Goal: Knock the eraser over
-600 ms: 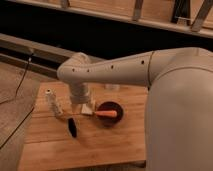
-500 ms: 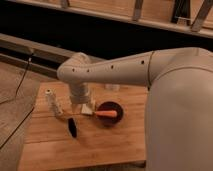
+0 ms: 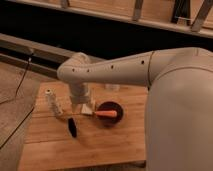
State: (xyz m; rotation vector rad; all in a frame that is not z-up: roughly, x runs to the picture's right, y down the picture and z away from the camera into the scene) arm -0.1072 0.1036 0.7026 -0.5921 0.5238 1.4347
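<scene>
Though near eraser [image 3: 73, 127], claw [image 3: 82, 108] beside bowl [image 3: 111, 105].

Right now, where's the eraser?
Camera view: the eraser sits left of centre on the wooden table, just below the gripper in frame, between the white bottle and the dark bowl.

The eraser [image 3: 73, 127] is a small, thin black slab, seen as a narrow dark sliver, slightly tilted. It sits left of the bowl [image 3: 119, 107] and nearer the camera, apart from it. The gripper [image 3: 79, 110] hangs left of the bowl, just behind the eraser.
</scene>
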